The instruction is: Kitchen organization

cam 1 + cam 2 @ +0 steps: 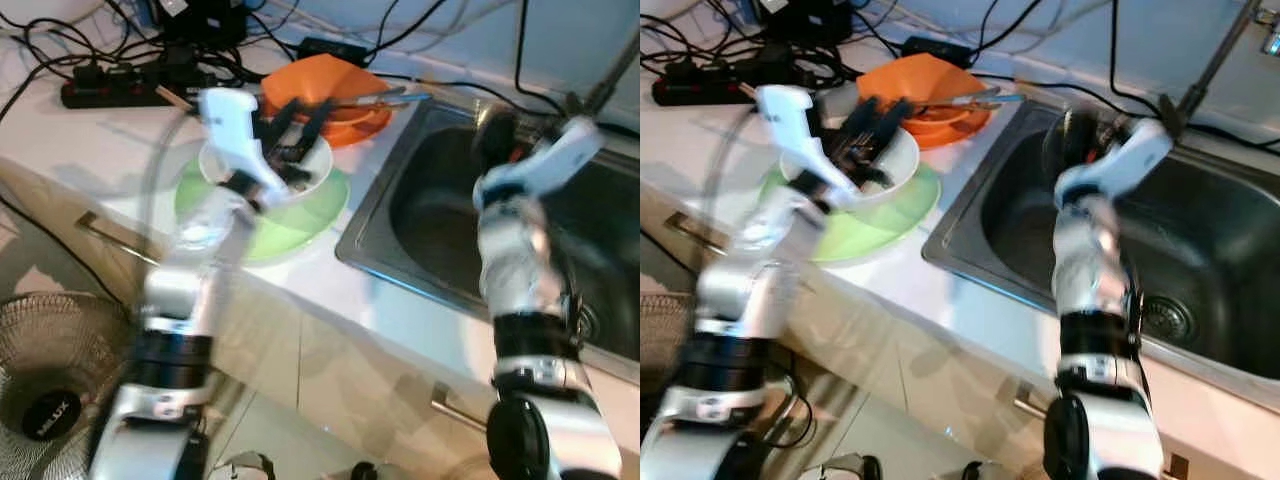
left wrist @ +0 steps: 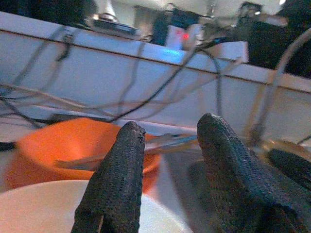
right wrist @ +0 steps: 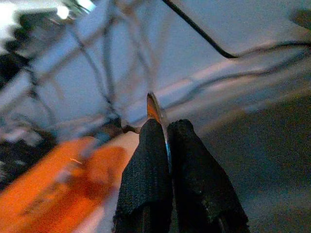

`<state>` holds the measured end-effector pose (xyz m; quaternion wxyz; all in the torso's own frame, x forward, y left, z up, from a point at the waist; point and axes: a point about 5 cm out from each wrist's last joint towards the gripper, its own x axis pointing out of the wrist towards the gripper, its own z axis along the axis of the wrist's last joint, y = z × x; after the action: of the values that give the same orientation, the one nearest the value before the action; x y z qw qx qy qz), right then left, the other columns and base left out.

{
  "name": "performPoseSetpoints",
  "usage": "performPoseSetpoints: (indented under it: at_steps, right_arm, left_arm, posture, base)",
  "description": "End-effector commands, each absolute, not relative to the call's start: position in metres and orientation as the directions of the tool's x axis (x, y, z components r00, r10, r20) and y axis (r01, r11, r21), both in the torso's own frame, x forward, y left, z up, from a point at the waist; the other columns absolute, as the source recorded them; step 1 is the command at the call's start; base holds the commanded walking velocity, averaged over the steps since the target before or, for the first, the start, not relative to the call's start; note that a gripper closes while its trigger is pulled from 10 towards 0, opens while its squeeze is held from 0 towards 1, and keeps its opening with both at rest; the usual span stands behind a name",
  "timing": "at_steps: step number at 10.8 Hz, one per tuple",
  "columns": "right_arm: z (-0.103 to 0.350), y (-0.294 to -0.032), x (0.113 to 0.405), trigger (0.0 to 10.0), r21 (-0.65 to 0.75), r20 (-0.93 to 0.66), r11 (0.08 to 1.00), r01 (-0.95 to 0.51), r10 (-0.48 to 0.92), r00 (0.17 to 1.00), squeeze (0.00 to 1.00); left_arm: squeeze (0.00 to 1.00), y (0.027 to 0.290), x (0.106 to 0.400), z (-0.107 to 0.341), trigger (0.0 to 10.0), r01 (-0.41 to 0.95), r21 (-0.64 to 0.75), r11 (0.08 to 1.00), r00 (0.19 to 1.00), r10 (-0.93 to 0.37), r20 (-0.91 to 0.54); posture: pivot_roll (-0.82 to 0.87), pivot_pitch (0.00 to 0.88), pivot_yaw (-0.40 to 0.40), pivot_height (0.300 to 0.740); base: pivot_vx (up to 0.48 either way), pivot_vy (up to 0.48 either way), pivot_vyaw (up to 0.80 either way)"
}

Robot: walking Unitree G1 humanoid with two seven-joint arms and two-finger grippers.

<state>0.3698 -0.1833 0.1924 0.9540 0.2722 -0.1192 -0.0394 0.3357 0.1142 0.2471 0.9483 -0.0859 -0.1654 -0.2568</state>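
Observation:
A white bowl [image 1: 318,172] rests on a green plate [image 1: 290,238] on the counter. My left gripper [image 1: 290,130] hovers just over the bowl, open with nothing between its fingers [image 2: 121,165]. Behind it an orange bowl [image 1: 335,85] holds metal utensils [image 1: 388,97]; the left wrist view shows this orange bowl [image 2: 58,145] beyond the white bowl's rim [image 2: 43,204]. My right gripper [image 1: 1080,130] is raised above the steel sink [image 1: 1200,230], near its left back corner. It [image 3: 166,131] is shut on a thin metal utensil [image 3: 153,107] whose tip sticks out past the fingertips.
A black power strip [image 1: 110,92] and many cables lie along the back of the counter. The faucet stem [image 1: 1215,60] rises behind the sink, with the drain [image 1: 1165,318] in the basin. A floor fan [image 1: 45,385] stands at lower left, below the counter edge.

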Motion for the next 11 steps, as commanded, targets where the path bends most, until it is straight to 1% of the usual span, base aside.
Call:
performPoseSetpoints:
  at_steps: [1,2,3,4,5,6,7,9,10,11]
  right_arm:
    - [0.194,-0.187,0.369,10.0,0.483,0.222,0.875,0.029,-0.155,0.963,0.0]
    - [0.183,-0.187,0.369,10.0,0.417,0.199,0.907,0.063,-0.159,0.967,0.0]
    - [0.174,-0.186,0.369,10.0,0.382,0.183,0.92,0.082,-0.163,0.97,0.0]
    - [0.166,-0.185,0.368,10.0,0.353,0.166,0.93,0.097,-0.164,0.972,0.0]
    - [0.161,-0.185,0.367,10.0,0.345,0.15,0.932,0.107,-0.167,0.974,0.0]
    - [0.155,-0.186,0.368,10.0,0.309,0.136,0.943,0.124,-0.172,0.976,0.0]
    - [0.149,-0.188,0.367,10.0,0.311,0.118,0.94,0.14,-0.185,0.976,0.0]
    - [0.142,-0.189,0.366,10.0,0.295,0.102,0.943,0.154,-0.192,0.976,0.0]
    - [0.139,-0.189,0.365,10.0,0.286,0.098,0.945,0.16,-0.195,0.976,0.0]
    - [0.134,-0.19,0.365,10.0,0.275,0.087,0.947,0.165,-0.195,0.977,0.0]
  left_arm:
    - [0.0,0.123,0.336,0.249,10.0,0.475,-0.063,0.878,0.829,-0.422,0.368]
    - [0.0,0.139,0.338,0.246,10.0,0.401,-0.044,0.915,0.862,-0.361,0.355]
    - [0.0,0.153,0.337,0.243,10.0,0.337,-0.034,0.941,0.884,-0.304,0.354]
    - [0.0,0.177,0.334,0.243,10.0,0.241,-0.047,0.969,0.904,-0.206,0.375]
    - [0.0,0.193,0.33,0.246,10.0,0.188,-0.046,0.981,0.908,-0.155,0.39]
    - [0.0,0.207,0.327,0.245,10.0,0.142,-0.018,0.99,0.913,-0.124,0.388]
    - [0.0,0.228,0.319,0.241,10.0,0.061,-0.032,0.998,0.915,-0.043,0.402]
    - [0.0,0.252,0.31,0.23,10.0,-0.027,-0.06,0.998,0.921,0.048,0.387]
    - [0.0,0.26,0.308,0.221,10.0,-0.057,-0.062,0.996,0.931,0.076,0.358]
    - [0.0,0.264,0.307,0.199,10.0,-0.073,-0.082,0.994,0.952,0.094,0.292]
  posture:
    - [0.12,0.099,-0.034,0.74]
    - [0.12,0.096,-0.033,0.74]
    - [0.12,0.092,-0.033,0.74]
    - [0.12,0.092,-0.034,0.74]
    - [0.13,0.09,-0.035,0.74]
    - [0.13,0.087,-0.035,0.74]
    - [0.14,0.084,-0.036,0.74]
    - [0.14,0.084,-0.037,0.74]
    - [0.14,0.086,-0.038,0.74]
    - [0.14,0.091,-0.042,0.74]
  base:
    - [0.0,0.0,0.0]
    - [0.0,0.0,0.0]
    - [0.0,0.0,0.0]
    - [0.0,0.0,0.0]
    - [0.0,0.0,0.0]
    - [0.0,0.0,0.0]
    - [0.0,0.0,0.0]
    - [0.0,0.0,0.0]
    - [0.0,0.0,0.0]
    - [0.0,0.0,0.0]
